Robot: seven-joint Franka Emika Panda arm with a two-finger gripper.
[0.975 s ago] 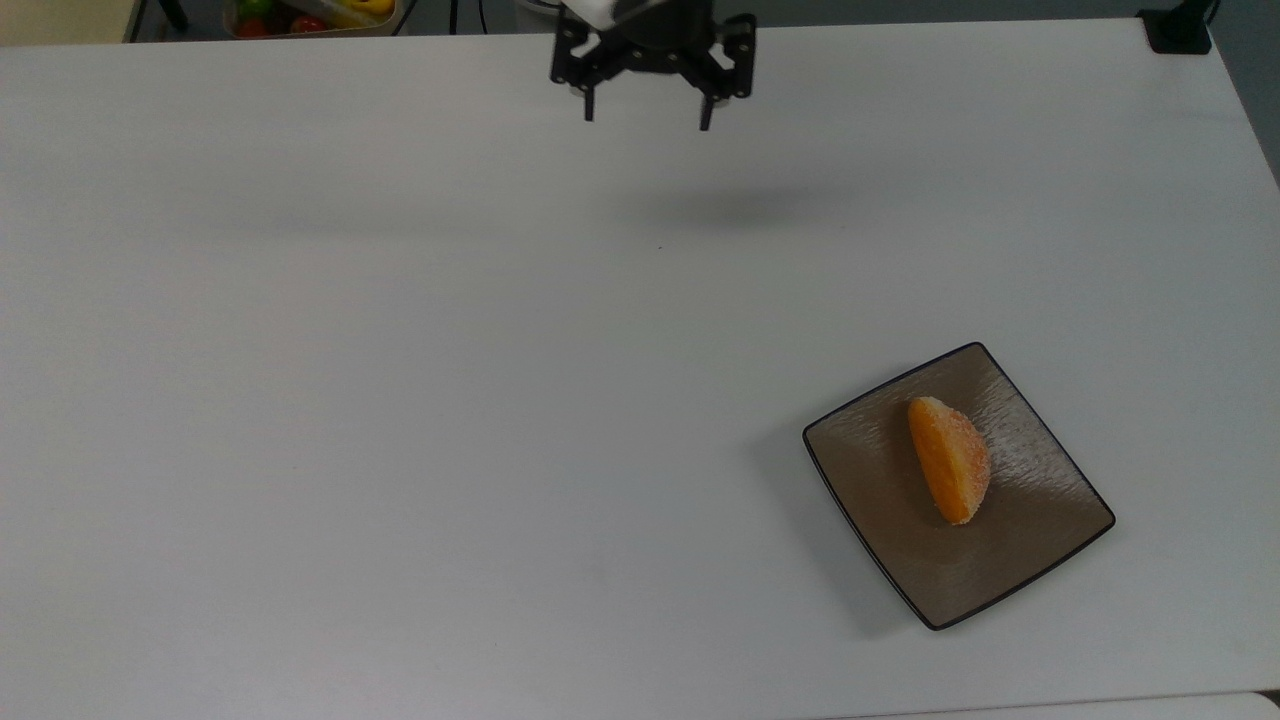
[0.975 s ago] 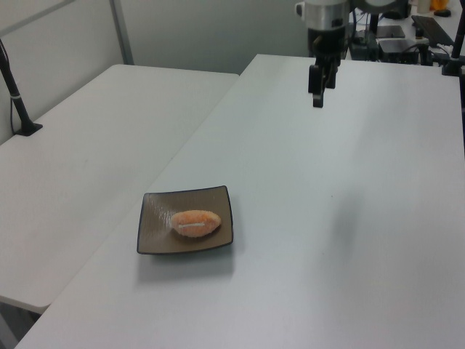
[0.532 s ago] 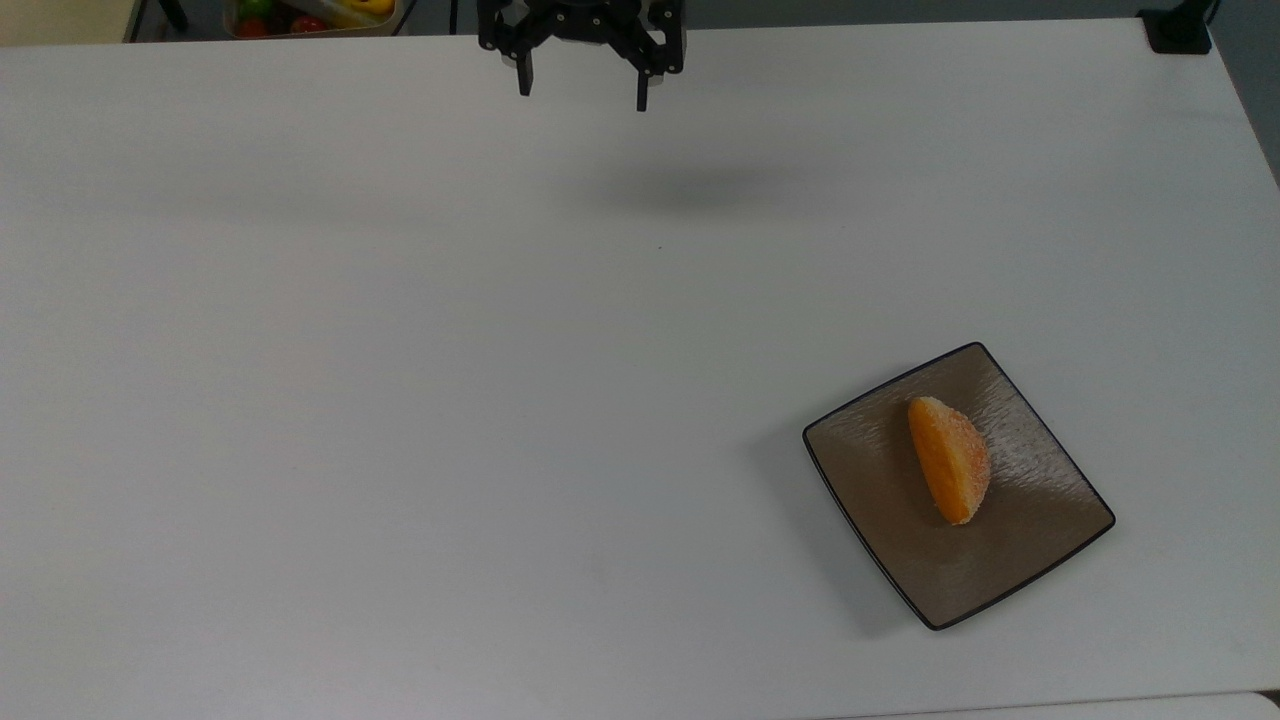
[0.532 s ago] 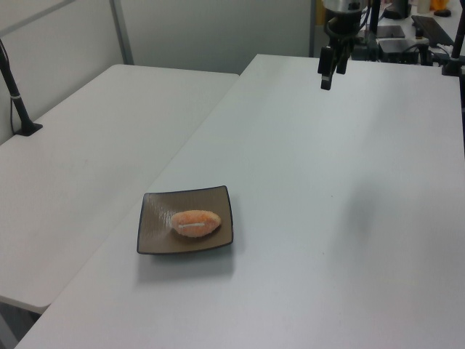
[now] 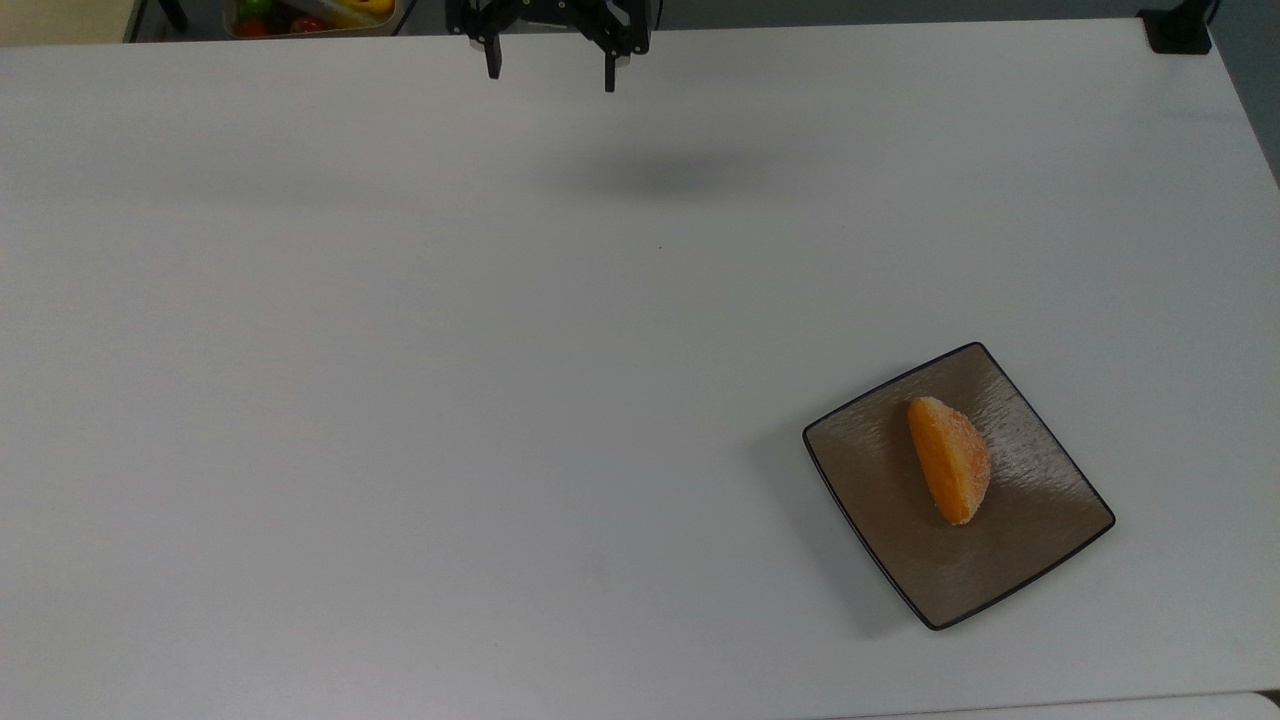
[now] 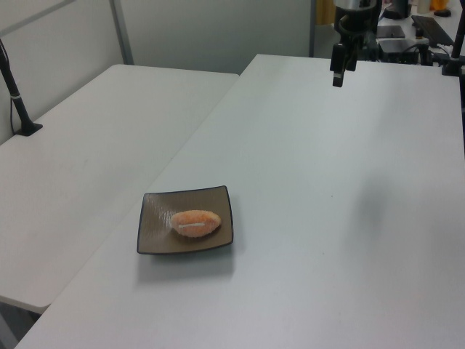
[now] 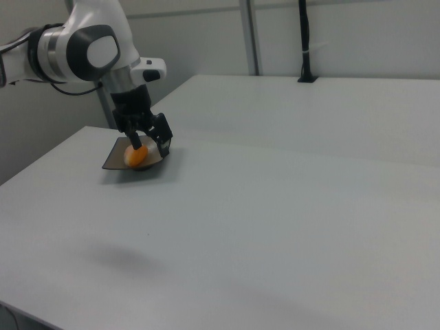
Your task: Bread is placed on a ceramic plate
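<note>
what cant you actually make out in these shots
- Right view: the gripper stands in front of the plate and covers part of the bread.
- Top view: the gripper is cut off by the upper edge above its fingers.
- Top view: a bin of coloured things at the upper edge is cropped; contents unclear.

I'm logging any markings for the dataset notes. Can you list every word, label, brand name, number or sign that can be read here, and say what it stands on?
None: no readable text in any of the three views.
The bread, the ceramic plate, the white table and the gripper carry no visible lettering, number or logo.
</note>
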